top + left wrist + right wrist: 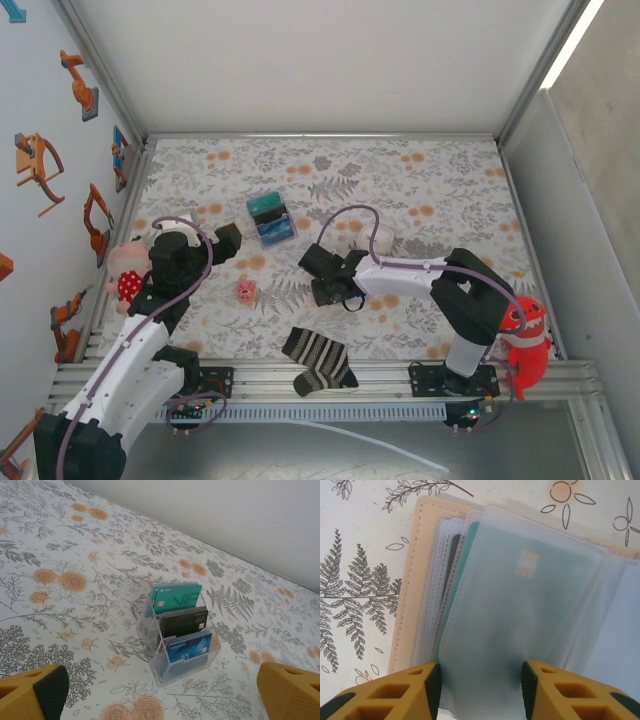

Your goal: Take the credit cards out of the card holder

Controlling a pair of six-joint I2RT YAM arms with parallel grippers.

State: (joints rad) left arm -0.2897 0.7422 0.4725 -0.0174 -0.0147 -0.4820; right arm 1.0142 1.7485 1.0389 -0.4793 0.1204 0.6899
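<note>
Floral tablecloth (420, 180): right gripper (480, 672), jaws half apart, over tan stitched card holder (405, 580).
Left gripper (162, 685) gapes wide toward clear plastic rack (180, 630).

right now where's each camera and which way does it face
top external: overhead from behind, looking down on the table; left arm, right arm show.
left wrist: raised, facing the clear box; open left hand below.
right wrist: close over the card holder; right hand below.
shared: top and left wrist see the clear box.
</note>
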